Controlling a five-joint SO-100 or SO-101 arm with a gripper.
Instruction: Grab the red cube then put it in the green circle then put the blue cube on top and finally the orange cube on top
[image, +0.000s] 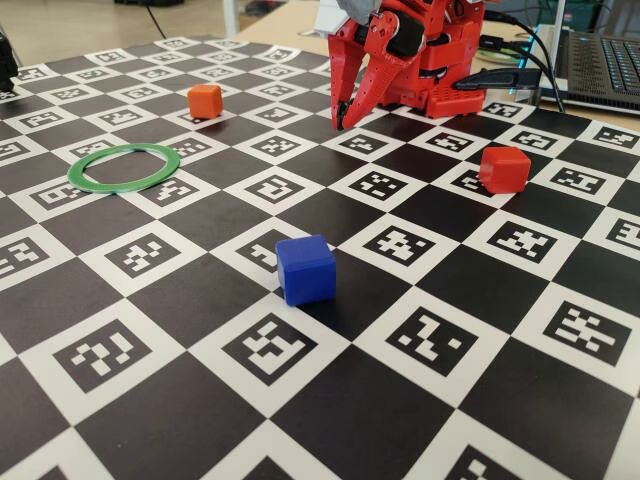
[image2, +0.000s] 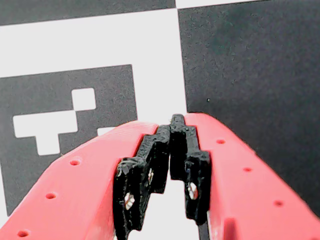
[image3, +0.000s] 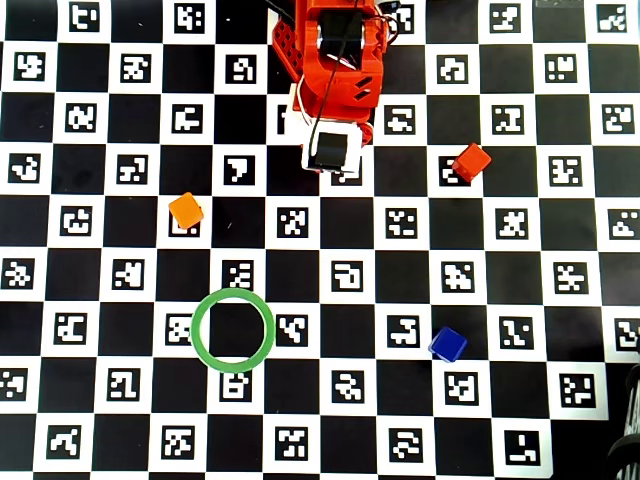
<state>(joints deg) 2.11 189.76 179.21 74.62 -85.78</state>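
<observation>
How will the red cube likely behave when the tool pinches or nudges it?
The red cube looks like rigid matte plastic, so it probably won't deform or slip much. It sits flat on the checkered mat; a nudge should slide it, not roll it. Being small, it is likely light, and its rounded edges may let it twist.

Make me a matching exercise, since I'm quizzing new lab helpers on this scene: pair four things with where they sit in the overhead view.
Things:
1. red cube
2. orange cube
3. blue cube
4. green circle

Places in the overhead view:
A. lower right, on a black square
B. lower left of centre, lying flat with nothing inside it
C. upper right, to the right of the arm
D. left, above the ring

Pairs: 1-C, 2-D, 3-A, 4-B. The end effector is shut near the arm's base and holds none of them.
</observation>
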